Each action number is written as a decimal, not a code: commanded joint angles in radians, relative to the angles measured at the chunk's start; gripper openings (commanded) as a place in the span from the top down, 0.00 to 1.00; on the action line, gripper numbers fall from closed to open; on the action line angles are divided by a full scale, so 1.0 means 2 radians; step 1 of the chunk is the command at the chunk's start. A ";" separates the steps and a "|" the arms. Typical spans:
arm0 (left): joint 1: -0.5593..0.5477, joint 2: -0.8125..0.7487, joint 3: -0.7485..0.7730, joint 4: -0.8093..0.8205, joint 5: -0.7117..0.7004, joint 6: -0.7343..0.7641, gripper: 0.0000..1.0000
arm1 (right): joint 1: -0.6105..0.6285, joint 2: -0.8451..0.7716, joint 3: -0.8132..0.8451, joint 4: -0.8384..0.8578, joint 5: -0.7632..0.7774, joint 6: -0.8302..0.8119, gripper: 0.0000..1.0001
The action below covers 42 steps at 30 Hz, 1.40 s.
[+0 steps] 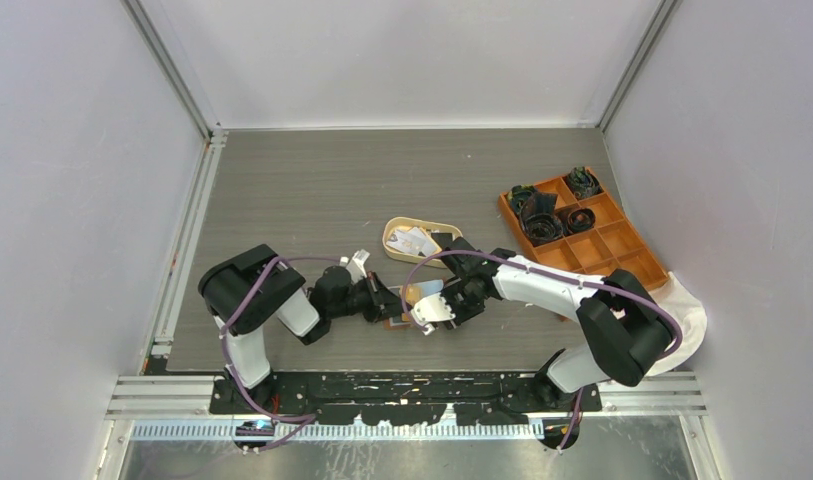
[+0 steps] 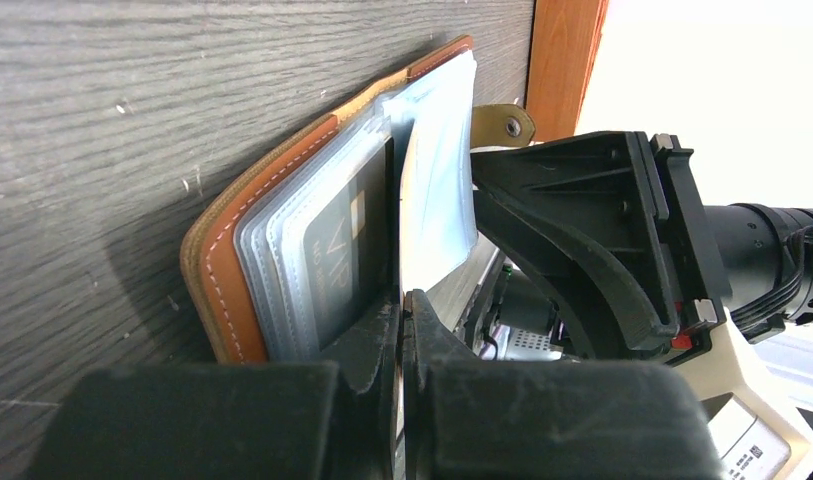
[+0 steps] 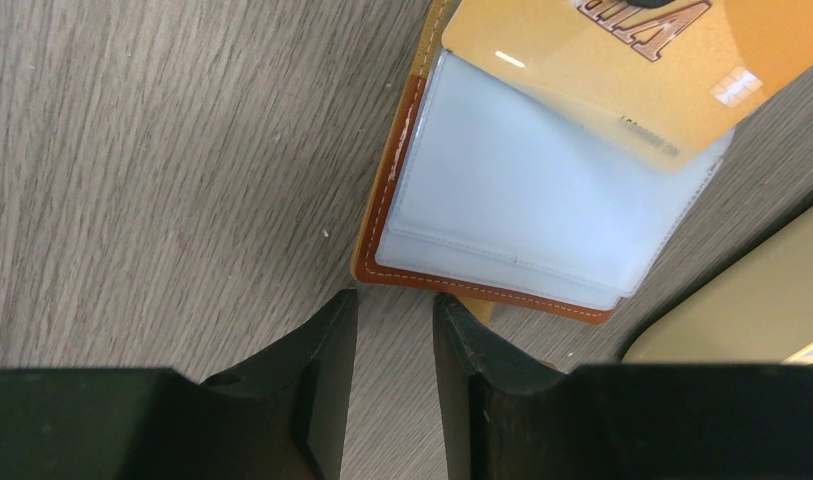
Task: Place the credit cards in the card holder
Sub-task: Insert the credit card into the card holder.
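Note:
The brown leather card holder (image 1: 397, 320) lies open on the table between both grippers, clear sleeves up (image 3: 522, 200). A dark card (image 2: 347, 240) sits in one sleeve. My left gripper (image 1: 390, 300) is shut (image 2: 404, 300) on an orange card (image 3: 582, 60), seen edge-on in the left wrist view. The card's far end lies over a pale sleeve; whether it is inside I cannot tell. My right gripper (image 1: 422, 315) is open and empty (image 3: 394, 298), its tips just off the holder's stitched edge (image 3: 382, 210). More cards (image 1: 414, 240) lie in a cream tray.
The cream oval tray (image 1: 390, 238) stands just behind the holder, and its rim shows in the right wrist view (image 3: 742, 310). An orange compartmented box (image 1: 622, 240) with dark coiled items stands at the right. A white cloth (image 1: 687, 310) lies by the right arm.

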 commanded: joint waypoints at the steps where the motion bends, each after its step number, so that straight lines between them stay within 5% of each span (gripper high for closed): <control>1: -0.001 0.006 0.007 -0.026 -0.026 0.038 1.00 | 0.009 0.013 0.002 -0.007 -0.022 -0.003 0.61; 31: -0.001 -0.091 0.062 -0.265 -0.035 0.165 1.00 | 0.010 0.017 0.005 -0.011 -0.022 -0.001 0.61; 42: 0.007 -0.110 0.076 -0.297 -0.016 0.180 1.00 | 0.012 0.017 0.005 -0.011 -0.023 -0.001 0.61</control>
